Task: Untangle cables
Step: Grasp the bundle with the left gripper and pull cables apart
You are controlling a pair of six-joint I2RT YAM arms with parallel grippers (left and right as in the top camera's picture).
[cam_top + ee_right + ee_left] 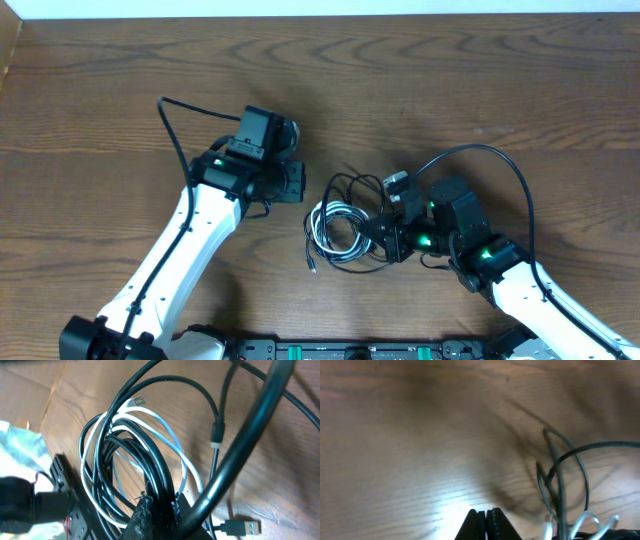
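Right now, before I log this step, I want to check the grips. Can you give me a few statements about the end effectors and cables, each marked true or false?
1. The right end effector is clamped on the cables. True.
2. The left end effector holds a cable. False: its fingers are shut on nothing, and the cables lie off to one side of it.
3. One cable in the bundle is white. True.
4. The cables lie straight and apart from each other. False: they are looped together in one bundle.
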